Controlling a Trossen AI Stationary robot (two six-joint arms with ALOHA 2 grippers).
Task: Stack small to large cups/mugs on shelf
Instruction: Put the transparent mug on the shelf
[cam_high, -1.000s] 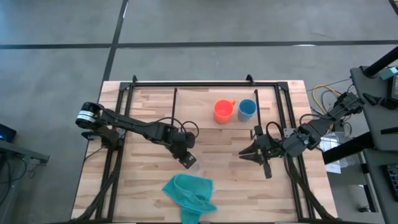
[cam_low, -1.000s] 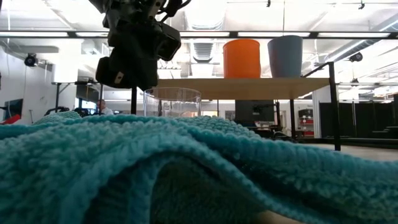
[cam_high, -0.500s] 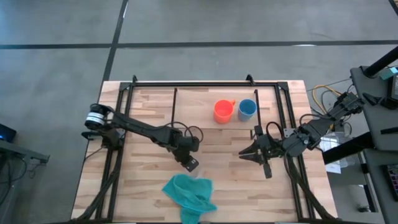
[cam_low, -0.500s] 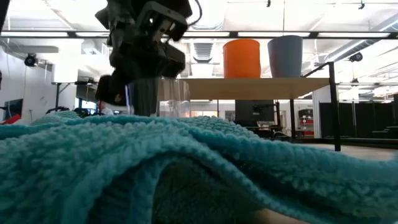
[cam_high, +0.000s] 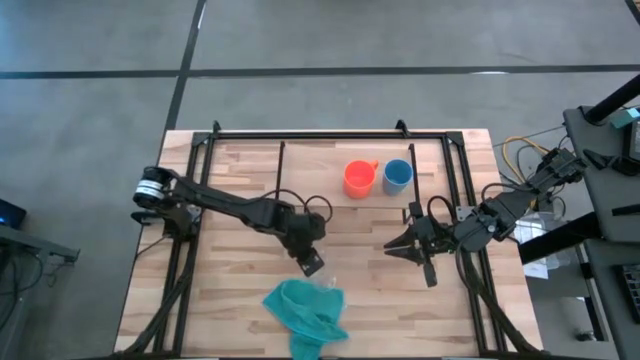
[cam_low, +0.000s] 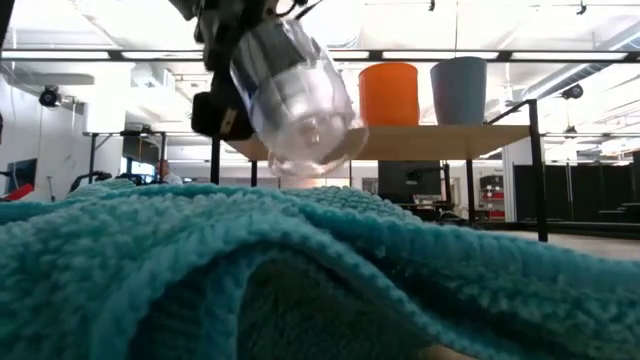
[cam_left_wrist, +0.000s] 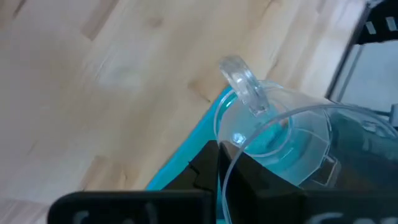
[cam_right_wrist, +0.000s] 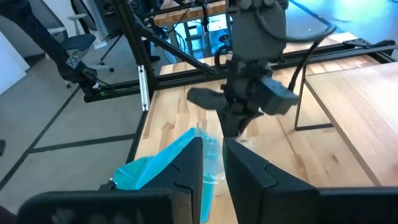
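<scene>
Tilted, clear glass cup (cam_low: 297, 95) with handle

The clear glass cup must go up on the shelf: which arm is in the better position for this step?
The left arm, probably. Its hand is already shut on the clear glass cup, lifted and tilted above the teal cloth. The right hand waits open and empty, at the right of the shelf.

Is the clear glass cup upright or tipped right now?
Tipped: in the low view the clear glass cup hangs tilted in the left claw, above the teal cloth.
</scene>
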